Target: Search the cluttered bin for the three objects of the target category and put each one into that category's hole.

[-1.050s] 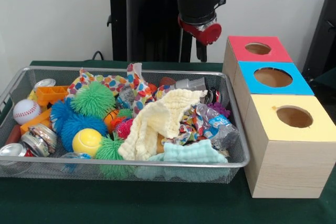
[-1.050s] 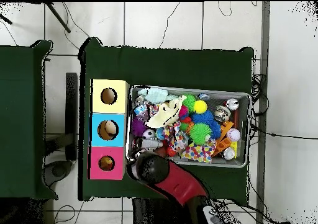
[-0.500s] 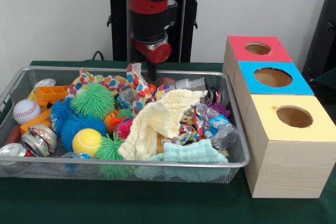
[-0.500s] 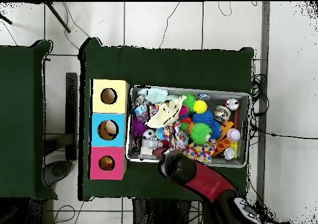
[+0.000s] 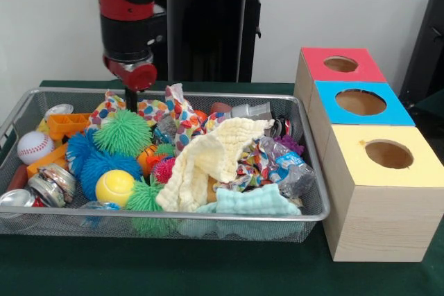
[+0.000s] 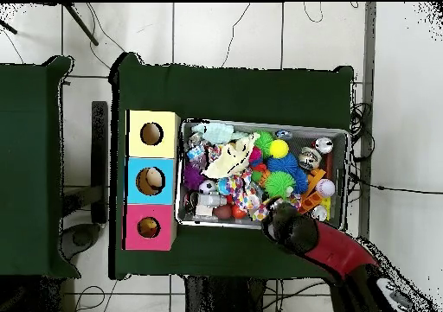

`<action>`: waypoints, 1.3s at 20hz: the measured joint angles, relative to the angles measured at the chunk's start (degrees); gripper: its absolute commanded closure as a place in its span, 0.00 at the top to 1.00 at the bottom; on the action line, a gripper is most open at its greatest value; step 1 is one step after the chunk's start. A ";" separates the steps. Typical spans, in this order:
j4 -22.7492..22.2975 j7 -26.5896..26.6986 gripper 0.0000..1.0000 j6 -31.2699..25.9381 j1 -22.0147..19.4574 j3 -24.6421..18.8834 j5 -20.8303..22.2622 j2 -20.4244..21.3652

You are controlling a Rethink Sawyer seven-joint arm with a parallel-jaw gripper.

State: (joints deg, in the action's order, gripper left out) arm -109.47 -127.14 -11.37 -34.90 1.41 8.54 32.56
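Robot arm (image 5: 128, 5): shiny red tube on top, thick black round part below it, small red rounded cap (image 5: 139, 74) underneath. Thin dark gripper (image 5: 130, 96) pokes out below cap. Black pedestal (image 5: 205, 25) behind, with round black handle and red lid on top.

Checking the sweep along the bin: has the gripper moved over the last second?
Yes. In the front view the gripper has travelled left, away from the red-topped box, and now hangs over the wire bin's left-centre part.
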 measured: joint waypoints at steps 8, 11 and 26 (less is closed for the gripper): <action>4.93 0.00 0.00 0.03 -5.72 -2.17 7.17 -2.58; 5.82 0.00 0.00 0.00 -5.74 -2.32 8.24 -2.96; 6.11 0.00 1.00 -0.01 -5.62 -4.13 11.89 -2.92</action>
State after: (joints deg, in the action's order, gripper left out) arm -103.36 -127.14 -11.38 -40.53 -2.72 20.42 29.64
